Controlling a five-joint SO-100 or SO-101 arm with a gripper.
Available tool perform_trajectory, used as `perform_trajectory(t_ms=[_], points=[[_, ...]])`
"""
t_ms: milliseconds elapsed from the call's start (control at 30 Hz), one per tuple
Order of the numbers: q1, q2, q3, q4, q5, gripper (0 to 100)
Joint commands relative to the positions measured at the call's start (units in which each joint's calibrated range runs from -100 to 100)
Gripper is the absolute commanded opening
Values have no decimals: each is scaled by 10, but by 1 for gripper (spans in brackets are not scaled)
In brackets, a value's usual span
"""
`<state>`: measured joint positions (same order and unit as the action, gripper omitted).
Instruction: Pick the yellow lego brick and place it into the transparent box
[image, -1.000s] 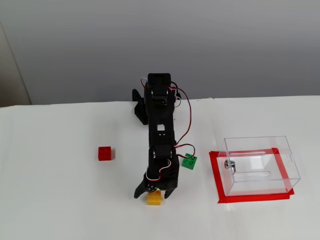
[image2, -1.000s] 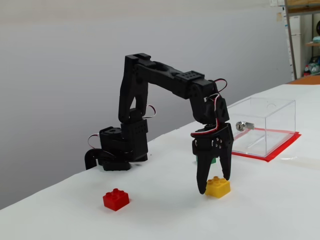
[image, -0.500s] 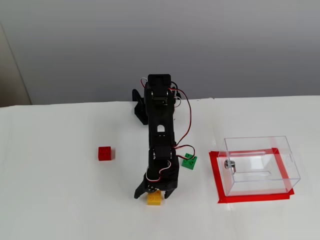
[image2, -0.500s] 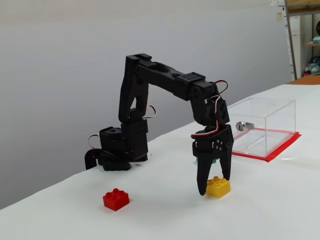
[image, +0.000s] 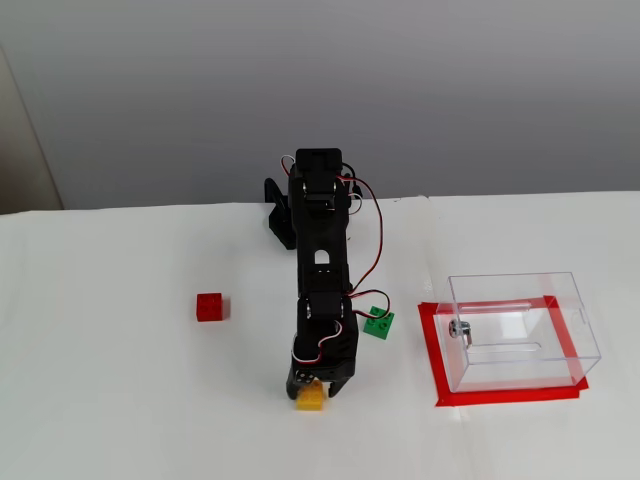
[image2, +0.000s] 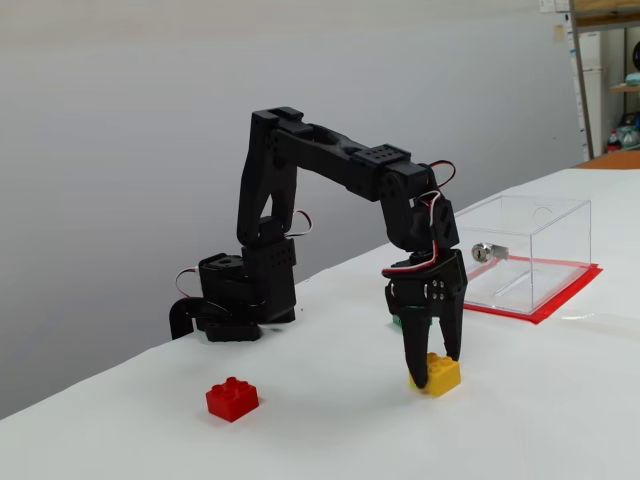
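Where the white desk (image: 120, 400) comes nearest to the camera in the higher fixed view, the yellow lego brick (image: 310, 396) sits on it, under the tip of the black arm (image2: 340, 165). The gripper (image2: 432, 372) points straight down and its fingers (image2: 418, 350) are closed narrow on the two sides of the brick, which is on the desk surface. A little farther and to the left lies a red brick (image: 209, 307). To the right of the arm is a green brick (image: 378, 324), partly hidden behind the gripper in the lower fixed view. Well apart on the right, the transparent box (image: 520, 330) stands on a red taped square (image: 432, 350), with a small metal fitting (image2: 482, 251) on its wall. At the far edge the arm's base (image2: 235, 295) stands before a plain grey wall (image: 450, 90). In the lower view some shelves (image2: 605, 70) show at the far right.
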<state>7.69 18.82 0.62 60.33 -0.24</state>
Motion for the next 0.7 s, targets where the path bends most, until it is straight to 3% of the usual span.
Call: perform_trajectory(t_ms=[0, 667], points=[[0, -3, -15, 0, 1, 13], [-6, -47, -23, 2, 1, 10]])
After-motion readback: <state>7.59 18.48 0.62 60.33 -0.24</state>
